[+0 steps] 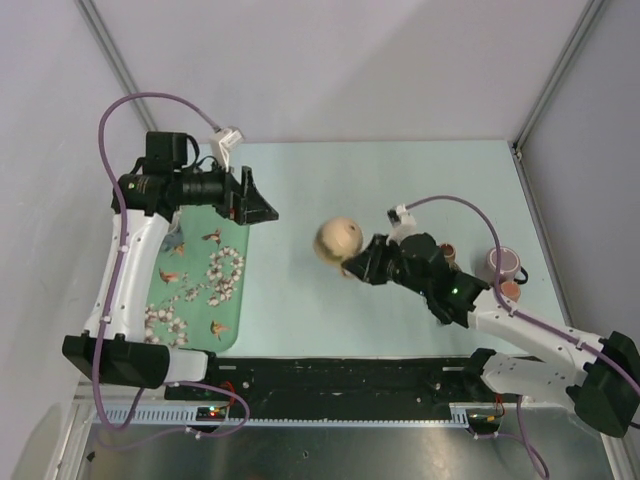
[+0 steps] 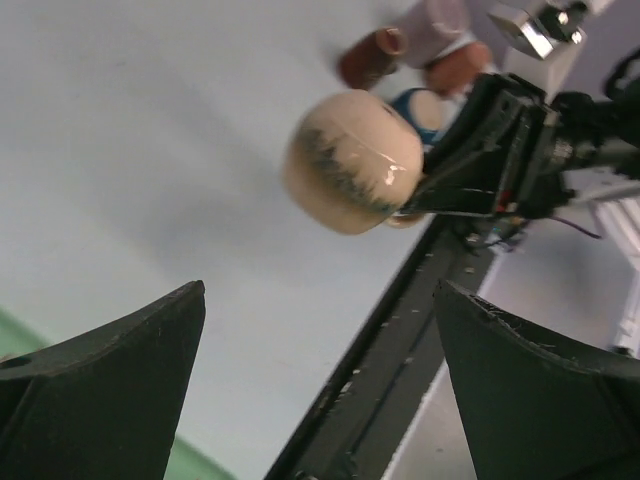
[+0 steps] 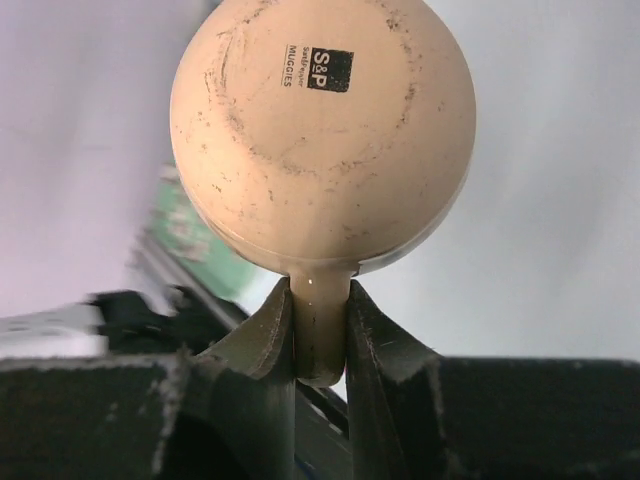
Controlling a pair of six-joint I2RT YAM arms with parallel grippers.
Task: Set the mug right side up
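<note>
Right tool [image 3: 320, 335] outstretched, tight around mug [image 3: 320, 150] handle

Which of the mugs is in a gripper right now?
The tan mug: the right gripper is shut on its handle, stamped base toward the wrist camera. The pale mug and brown cups sit apart near the table's right edge.

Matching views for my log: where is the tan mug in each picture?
Top external: mug at picture centre.
Left wrist: mug upper middle.
Right wrist: mug top centre, base facing the camera.
Shared landmark: right claw clamped on it, seen in all three.
</note>
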